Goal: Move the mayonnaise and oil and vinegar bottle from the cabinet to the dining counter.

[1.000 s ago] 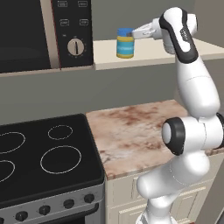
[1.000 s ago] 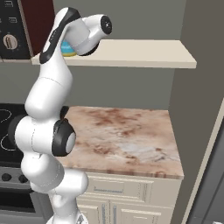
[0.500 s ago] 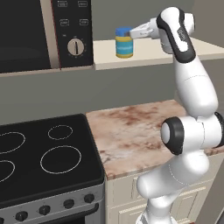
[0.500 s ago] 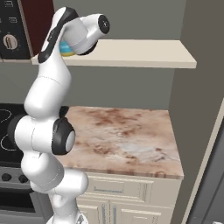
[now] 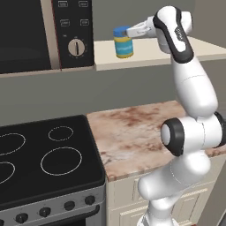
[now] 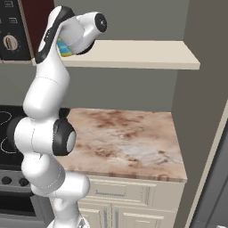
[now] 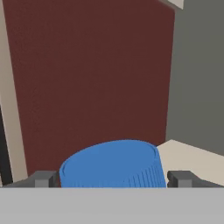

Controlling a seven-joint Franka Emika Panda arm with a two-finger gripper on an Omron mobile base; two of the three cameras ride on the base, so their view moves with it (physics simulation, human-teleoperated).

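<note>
Flat, even rendered light in all views, no visible source. Soft shade under the cabinet (image 5: pixel 154 55) on the grey wall; faint shadow beside the mayonnaise (image 5: pixel 123 42). Mild sheen on arm shells & stove (image 5: pixel 44 163) glass, no hard glare. Sharp throughout, no blur or edge warp; hand view slightly blocky on lid ridges.

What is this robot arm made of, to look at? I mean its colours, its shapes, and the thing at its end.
The arm is a chain of smooth, glossy white rounded shells, with dark grey to black rings and round caps at the joints. No cables show. At its end sits a small white gripper with two short, blocky dark grey fingertips.
</note>
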